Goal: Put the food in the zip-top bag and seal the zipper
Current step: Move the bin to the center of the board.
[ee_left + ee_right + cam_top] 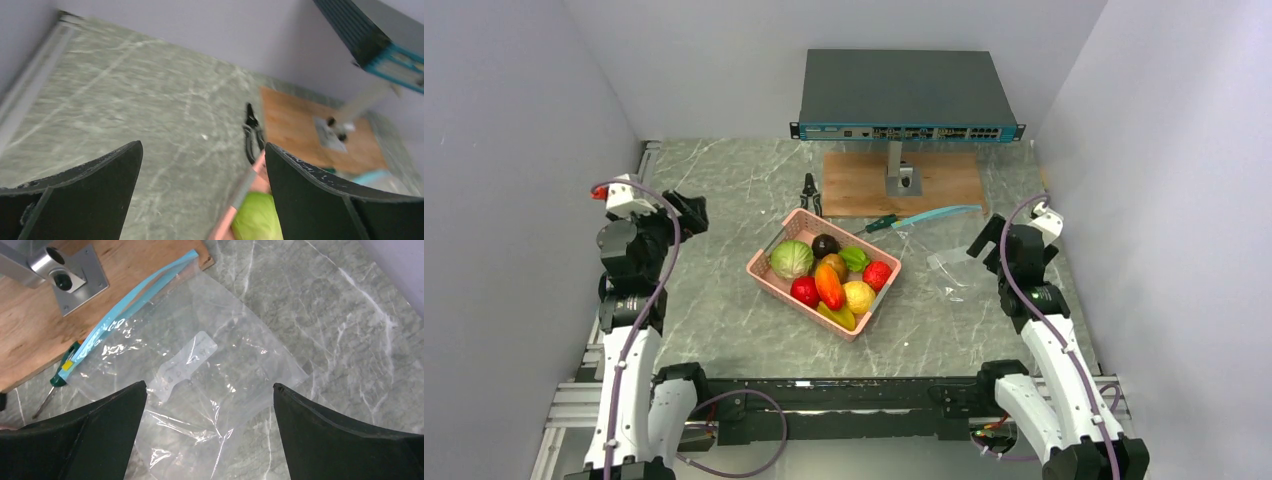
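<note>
The clear zip-top bag (936, 258) lies flat on the table right of the pink basket (769, 278), its teal-blue zipper (936, 213) along the far edge. The bag (200, 370) and zipper (127, 302) fill the right wrist view. The basket holds the food: a green cabbage (791, 258), an orange carrot (829, 286), red and yellow fruits. My right gripper (984, 238) is open and empty, above the bag's right side (209, 390). My left gripper (692, 212) is open and empty, left of the basket; its view shows the cabbage (255, 217) and the basket rim (226, 220).
A network switch (907, 95) stands on a post over a wooden board (864, 185) at the back. Black pliers (810, 193) lie by the board. A green-handled screwdriver (879, 224) lies at the bag's left end. Grey walls close the sides.
</note>
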Available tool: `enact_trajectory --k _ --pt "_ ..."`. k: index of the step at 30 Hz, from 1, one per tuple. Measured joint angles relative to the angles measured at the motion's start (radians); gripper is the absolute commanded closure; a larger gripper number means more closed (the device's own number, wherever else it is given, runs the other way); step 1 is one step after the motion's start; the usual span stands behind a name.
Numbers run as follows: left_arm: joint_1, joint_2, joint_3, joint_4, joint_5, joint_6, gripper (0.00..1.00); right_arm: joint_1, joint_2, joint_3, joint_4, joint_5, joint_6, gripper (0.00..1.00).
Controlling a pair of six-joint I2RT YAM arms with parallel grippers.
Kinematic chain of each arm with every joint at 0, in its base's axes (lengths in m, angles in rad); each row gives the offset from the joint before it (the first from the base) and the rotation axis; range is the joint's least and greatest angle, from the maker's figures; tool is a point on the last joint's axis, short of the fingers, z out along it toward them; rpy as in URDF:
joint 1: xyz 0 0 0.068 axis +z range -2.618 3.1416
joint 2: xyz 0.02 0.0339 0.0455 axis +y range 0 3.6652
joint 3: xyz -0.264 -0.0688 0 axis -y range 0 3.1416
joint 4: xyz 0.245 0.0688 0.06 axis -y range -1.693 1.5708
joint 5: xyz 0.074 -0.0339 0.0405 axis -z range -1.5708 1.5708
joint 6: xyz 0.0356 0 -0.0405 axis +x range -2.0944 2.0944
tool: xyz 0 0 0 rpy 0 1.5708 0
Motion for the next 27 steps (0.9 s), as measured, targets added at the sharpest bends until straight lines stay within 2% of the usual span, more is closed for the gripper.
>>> enact_trajectory --k 4,8,11,14,20,24,27 --pt "-0.002 -0.025 -0.035 0.037 0.217 0.02 0.01 0.0 -0.009 0.0 -0.016 -0.064 -0.011 0.0" --pt "-0.034 -0.04 -0.059 0.087 0.368 0.027 0.01 0.002 -0.006 0.0 -0.009 -0.239 -0.027 0.0" --pt "-0.09 -0.023 -0.059 0.124 0.457 0.033 0.01 0.023 0.013 -0.002 0.024 -0.389 -0.021 0.0" --pt "-0.186 0.013 -0.043 0.128 0.521 0.056 0.01 0.106 0.057 -0.017 0.085 -0.506 0.023 0.0" --pt "-0.353 0.075 0.103 0.028 0.53 0.146 0.01 0.314 0.162 -0.113 0.252 -0.586 0.164 0.0" --pt "-0.373 0.083 0.212 -0.008 0.485 0.22 0.01 0.373 0.291 -0.156 0.373 -0.6 0.249 0.0" --pt "-0.375 0.072 0.217 -0.012 0.437 0.268 0.01 0.459 0.393 -0.156 0.476 -0.599 0.304 0.0"
